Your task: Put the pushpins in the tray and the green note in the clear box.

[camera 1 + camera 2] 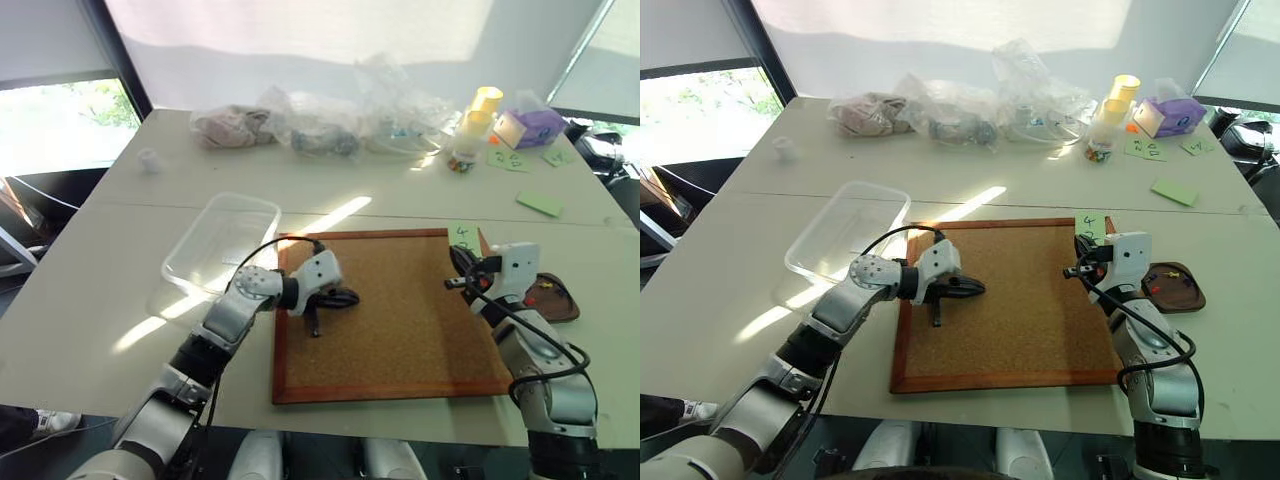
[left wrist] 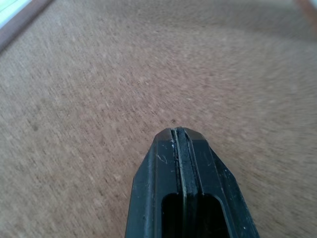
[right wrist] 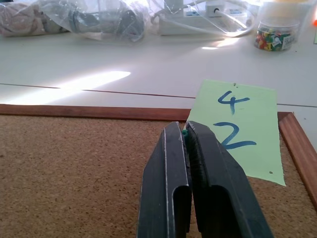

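The right hand point(image 3: 185, 136) pinches a green pushpin beside the green note point(image 3: 237, 131); the left hand point(image 2: 181, 133) is closed, empty, over the corkboard point(image 1: 400, 320).

Only readable thing here is the light green square sticky note point(image 3: 237, 130) at the far edge of the wood-framed cork board point(image 3: 74, 168): a handwritten "4" on top and a "2" right under it, in blue ink. There are a couple more small green paper notes point(image 1: 508, 159) further back on the pale desk point(image 1: 90, 260) with dark scribbles on them, but they're too tiny to read.
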`<control>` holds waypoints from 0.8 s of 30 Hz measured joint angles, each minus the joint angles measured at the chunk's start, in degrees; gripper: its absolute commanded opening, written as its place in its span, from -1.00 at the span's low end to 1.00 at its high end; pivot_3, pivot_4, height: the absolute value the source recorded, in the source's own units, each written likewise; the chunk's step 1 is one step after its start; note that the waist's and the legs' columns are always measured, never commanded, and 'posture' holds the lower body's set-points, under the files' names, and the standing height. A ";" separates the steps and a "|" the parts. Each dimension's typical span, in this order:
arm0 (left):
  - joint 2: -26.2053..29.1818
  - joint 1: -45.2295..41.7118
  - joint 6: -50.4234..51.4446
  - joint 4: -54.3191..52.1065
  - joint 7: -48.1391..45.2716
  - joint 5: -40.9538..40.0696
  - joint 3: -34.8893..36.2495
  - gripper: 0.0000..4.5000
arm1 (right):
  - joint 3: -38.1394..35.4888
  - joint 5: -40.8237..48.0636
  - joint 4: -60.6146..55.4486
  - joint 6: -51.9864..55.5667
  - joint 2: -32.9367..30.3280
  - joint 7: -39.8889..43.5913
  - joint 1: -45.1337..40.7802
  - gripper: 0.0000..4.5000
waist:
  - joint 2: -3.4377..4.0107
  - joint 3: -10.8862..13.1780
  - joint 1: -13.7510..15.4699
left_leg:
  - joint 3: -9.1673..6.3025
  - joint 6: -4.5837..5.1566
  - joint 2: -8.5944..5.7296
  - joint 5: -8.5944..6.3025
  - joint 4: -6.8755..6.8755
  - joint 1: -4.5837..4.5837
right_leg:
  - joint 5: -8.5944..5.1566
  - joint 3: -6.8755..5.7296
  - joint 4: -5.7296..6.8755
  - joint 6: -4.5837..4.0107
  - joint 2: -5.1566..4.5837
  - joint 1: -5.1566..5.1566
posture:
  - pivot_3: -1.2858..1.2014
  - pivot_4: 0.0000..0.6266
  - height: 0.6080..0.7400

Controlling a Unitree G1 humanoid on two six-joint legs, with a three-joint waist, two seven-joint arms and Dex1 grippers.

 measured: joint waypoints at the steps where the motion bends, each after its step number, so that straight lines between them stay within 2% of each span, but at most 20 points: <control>1: 1.04 -0.22 3.06 -0.36 -1.54 -3.00 2.18 -1.00 | -0.06 0.00 -0.50 0.01 -0.23 0.09 0.43 -0.96 | 0.03 0.03 0.08 | 0.00 0.00 0.02 0.00 0.00 -0.05 | 0.00 0.00 0.05 0.00 0.02 -0.08 | 0.03 -0.52 1.00; 3: 1.57 -2.20 9.62 -0.29 -2.49 -9.32 8.13 -1.00 | -0.30 -0.03 -1.21 0.15 -1.03 0.34 1.04 -0.96 | 0.06 0.20 0.37 | -0.03 -0.01 0.02 0.01 0.12 -0.10 | -0.01 -0.04 0.13 -0.01 0.04 -0.10 | 0.03 -0.52 1.00; 6: 0.05 -6.96 15.53 -1.23 -1.50 -15.91 14.57 -0.58 | -0.38 -0.03 -2.99 0.27 -1.71 0.94 1.10 -1.00 | 0.08 0.25 0.71 | -0.12 0.01 -0.04 0.00 0.46 -0.33 | 0.01 -0.18 0.11 0.03 0.02 -0.04 | 0.03 -0.52 1.00; 11: -8.45 -9.98 21.49 1.15 5.65 -20.22 17.41 0.54 | -0.26 -0.18 -5.31 0.73 -2.77 1.55 1.42 -1.00 | -0.03 0.32 0.73 | -0.13 0.11 -0.29 -0.05 0.69 -0.62 | 0.07 -0.18 0.00 0.16 0.00 -0.10 | 0.03 -0.52 1.00; 13: -11.31 -11.11 23.67 1.98 8.34 -21.35 17.60 0.92 | 0.07 -0.58 -6.72 1.09 -3.73 2.11 1.99 -1.00 | -0.03 0.32 0.69 | -0.13 0.09 -0.28 -0.04 0.71 -0.83 | 0.13 -0.17 0.03 0.27 0.04 -0.37 | 0.03 -0.52 1.00; 14: -12.56 -11.83 24.88 2.37 9.75 -21.84 17.72 0.98 | 0.24 -0.76 -7.36 1.26 -4.16 2.38 2.39 -1.00 | -0.03 0.32 0.70 | -0.13 0.08 -0.27 -0.03 0.71 -0.85 | 0.13 -0.17 0.06 0.27 0.07 -0.41 | 0.03 -0.52 1.00; 17: -16.83 -15.32 28.20 4.49 14.64 -22.29 18.40 0.98 | 1.40 -1.20 -9.92 1.92 -5.47 3.23 3.23 -1.00 | -0.04 0.33 0.73 | -0.16 0.06 -0.23 -0.02 0.71 -0.85 | 0.13 -0.16 0.07 0.27 0.24 -0.42 | 0.03 -0.52 1.00; 20: -22.66 -22.26 32.50 13.58 21.64 -23.86 22.24 0.98 | 1.27 -1.24 -14.27 2.94 -7.65 3.93 4.13 -1.00 | -0.07 0.35 0.81 | -0.20 0.05 -0.25 -0.01 0.73 -0.85 | 0.13 -0.12 0.05 0.30 0.34 -0.40 | 0.03 -0.52 1.00; 24: -25.74 -28.37 35.08 24.80 25.77 -25.67 26.99 0.98 | 1.04 -1.28 -18.93 3.89 -8.68 4.00 4.56 -1.00 | -0.10 0.36 0.46 | -0.23 0.05 -0.29 -0.01 0.70 -0.83 | 0.13 -0.01 0.03 0.30 0.55 -0.46 | 0.03 -0.52 1.00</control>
